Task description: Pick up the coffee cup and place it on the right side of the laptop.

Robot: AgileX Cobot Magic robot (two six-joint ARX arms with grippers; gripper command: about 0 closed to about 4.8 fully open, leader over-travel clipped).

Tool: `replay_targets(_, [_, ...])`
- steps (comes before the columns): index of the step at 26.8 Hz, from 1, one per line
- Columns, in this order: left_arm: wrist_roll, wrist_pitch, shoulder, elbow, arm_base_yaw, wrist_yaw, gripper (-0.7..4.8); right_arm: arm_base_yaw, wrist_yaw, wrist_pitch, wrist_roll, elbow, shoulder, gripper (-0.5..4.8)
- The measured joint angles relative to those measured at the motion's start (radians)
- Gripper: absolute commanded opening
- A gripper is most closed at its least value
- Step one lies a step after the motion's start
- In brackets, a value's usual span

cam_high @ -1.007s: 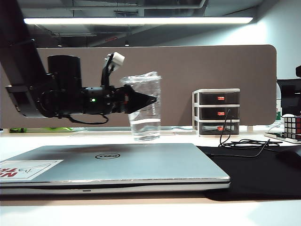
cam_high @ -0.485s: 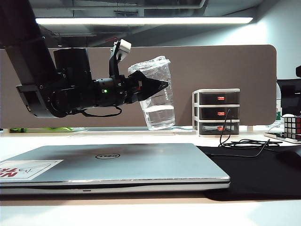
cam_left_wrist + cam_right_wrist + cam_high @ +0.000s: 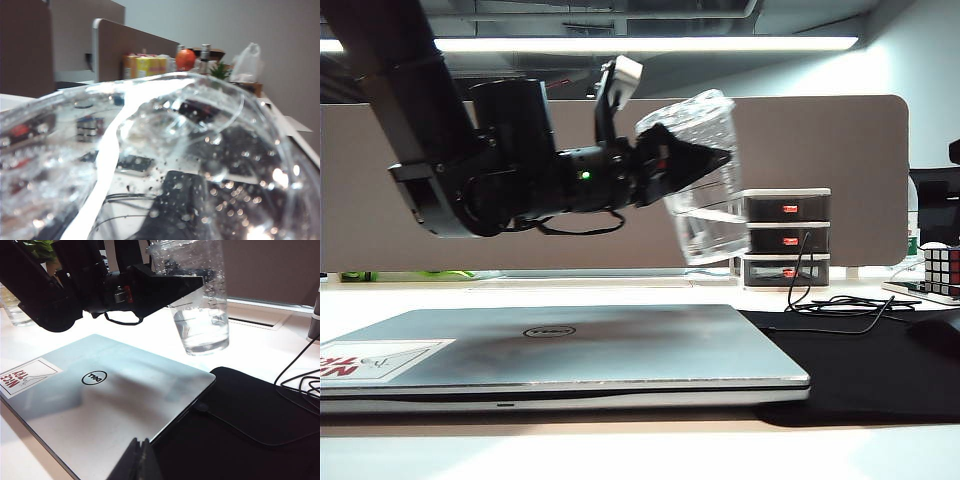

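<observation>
The cup (image 3: 705, 180) hangs in the air, clamped in the left claw (image 3: 705, 160), which grips it across the upper wall, just below the rim. It tilts, with its base swung away from the arm and its mouth leaning back toward the wrist. It is clear of the worktop (image 3: 620, 292) and of every other object.

Handling, as a judgement: the cup is thin clear plastic, light, and soft enough to buckle under a hard squeeze. Clear liquid in the base adds weight low down and will slosh at this tilt. Droplets on the wall make the surface slippery. The crinkled film top is no place to grip. The upper wall, where the left claw sits now, is the stiffest band. Level the cup before setting it down.

The laptop (image 3: 560, 355) lies shut below the left claw and nearer the exterior camera. Beyond the claw's tip, below it, a black mat (image 3: 880, 370) covers the worktop at the laptop's right edge; that is the likely drop zone. Cables (image 3: 840, 300) cross the mat.

Writing: the lid carries a round Dell logo (image 3: 549, 331). A white sticker (image 3: 380, 362) bears red letters reading "NICE TRY".

The right claw (image 3: 139, 460) is pinched closed, holds nothing, and is held still short of the laptop's near edge.
</observation>
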Motion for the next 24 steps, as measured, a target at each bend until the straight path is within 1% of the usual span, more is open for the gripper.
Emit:
replay_targets(8, [-0.001, -0.007, -0.013, 0.000, -0.107, 0.008, 3.10, 0.000, 0.000, 0.000, 0.000, 0.000, 0.000, -0.01])
replay_targets(14, [-0.003, -0.082, -0.013, 0.000, -0.150, 0.005, 3.10, 0.000, 0.000, 0.000, 0.000, 0.000, 0.000, -0.01])
replay_targets(21, [-0.002, -0.100, -0.013, 0.000, -0.195, 0.024, 3.10, 0.000, 0.000, 0.000, 0.000, 0.000, 0.000, -0.01])
replay_targets(23, [0.013, -0.101, -0.013, 0.000, -0.203, 0.024, 3.18, 0.000, 0.000, 0.000, 0.000, 0.000, 0.000, -0.01])
replay_targets(24, [0.023, -0.100, -0.013, 0.000, -0.207, 0.024, 3.38, 0.000, 0.000, 0.000, 0.000, 0.000, 0.000, -0.01])
